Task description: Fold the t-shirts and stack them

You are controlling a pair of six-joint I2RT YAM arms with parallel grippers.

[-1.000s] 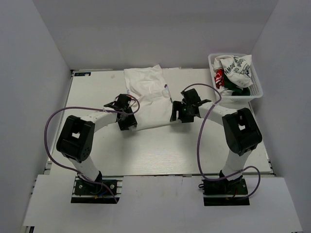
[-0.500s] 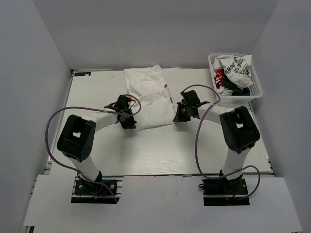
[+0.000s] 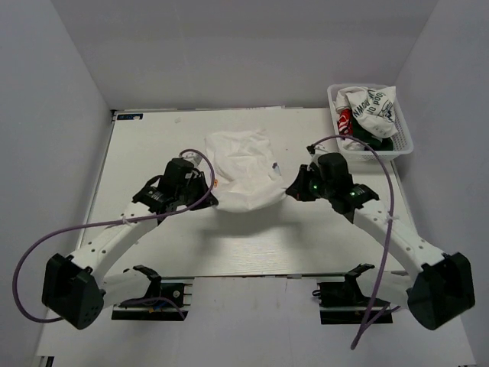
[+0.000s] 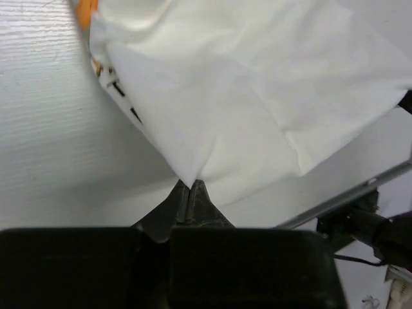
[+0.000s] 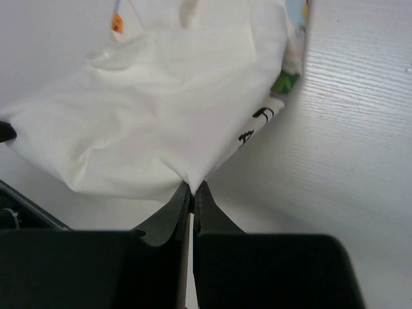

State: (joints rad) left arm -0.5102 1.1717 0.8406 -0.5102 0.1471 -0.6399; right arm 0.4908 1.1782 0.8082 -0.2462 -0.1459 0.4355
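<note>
A white t-shirt [image 3: 244,170] with dark and orange print hangs lifted above the middle of the table [image 3: 153,138], held by its two near corners. My left gripper [image 3: 212,194] is shut on the left corner; in the left wrist view the cloth [image 4: 244,96] rises out of the pinched tips [image 4: 190,187]. On the other side my right gripper [image 3: 289,191] is shut on the right corner, and the right wrist view shows the shirt [image 5: 167,109] spreading up from the tips [image 5: 192,188]. More t-shirts [image 3: 369,107] lie crumpled in the basket.
A white plastic basket [image 3: 405,141] stands at the back right of the table, close to the right wall. Grey walls enclose the table on three sides. Purple cables loop from both arms.
Both grippers shut on the shirt's near corners and lifted them off the table; the long flat shirt is now bunched shorter. Both arms have stretched out from their folded poses.
</note>
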